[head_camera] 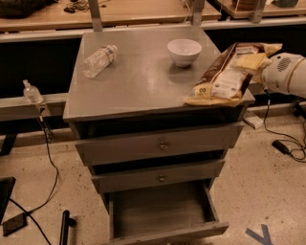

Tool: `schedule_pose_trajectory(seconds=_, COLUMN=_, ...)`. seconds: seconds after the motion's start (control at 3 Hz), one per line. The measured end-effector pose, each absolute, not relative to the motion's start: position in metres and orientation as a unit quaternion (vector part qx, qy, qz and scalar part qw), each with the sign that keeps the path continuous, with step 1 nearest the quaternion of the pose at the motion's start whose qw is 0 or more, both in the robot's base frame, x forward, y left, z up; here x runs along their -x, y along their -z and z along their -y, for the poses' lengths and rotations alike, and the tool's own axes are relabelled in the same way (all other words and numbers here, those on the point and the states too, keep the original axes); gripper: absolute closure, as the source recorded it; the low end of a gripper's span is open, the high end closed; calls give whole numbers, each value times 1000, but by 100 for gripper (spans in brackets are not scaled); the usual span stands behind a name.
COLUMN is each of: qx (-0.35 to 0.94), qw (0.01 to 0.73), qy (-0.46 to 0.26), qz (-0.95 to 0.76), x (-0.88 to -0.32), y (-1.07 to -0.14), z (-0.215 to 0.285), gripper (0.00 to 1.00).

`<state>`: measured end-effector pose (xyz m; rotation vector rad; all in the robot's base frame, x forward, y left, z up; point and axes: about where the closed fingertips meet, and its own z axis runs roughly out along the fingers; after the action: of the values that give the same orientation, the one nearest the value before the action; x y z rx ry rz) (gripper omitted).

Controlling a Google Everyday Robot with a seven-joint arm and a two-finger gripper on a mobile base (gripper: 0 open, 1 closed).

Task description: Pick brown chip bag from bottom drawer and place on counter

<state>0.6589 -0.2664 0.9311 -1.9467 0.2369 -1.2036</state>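
The brown chip bag (221,79) lies tilted over the right front corner of the counter (138,83), its lower end touching the grey top and overhanging the edge a little. My gripper (252,62) comes in from the right on a white arm and is opening at the bag's upper end, its pale yellow fingers (248,61) over the bag. Below, the bottom drawer (165,233) is pulled out, and nothing lies in it.
A white bowl (184,51) stands at the counter's back right, and a clear water bottle (98,61) lies at its back left. The two upper drawers are nearly closed. A light-wood tabletop (134,12) runs behind. Cables (48,158) trail on the floor at both sides.
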Motion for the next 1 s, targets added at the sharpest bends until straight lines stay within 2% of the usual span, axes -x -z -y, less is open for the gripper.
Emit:
schedule_pose_trajectory(seconds=0.33, qx=773, qw=416, qy=469, qz=-94, x=-657, y=-923, z=259, gripper=15)
schedule_pose_trajectory(seconds=0.67, qx=794, qw=377, qy=470, qz=-77, x=-650, y=-909, z=269, gripper=0)
schedule_pose_trajectory(seconds=1.0, qx=813, qw=333, qy=474, qz=-57, x=-645, y=-898, z=280, gripper=0)
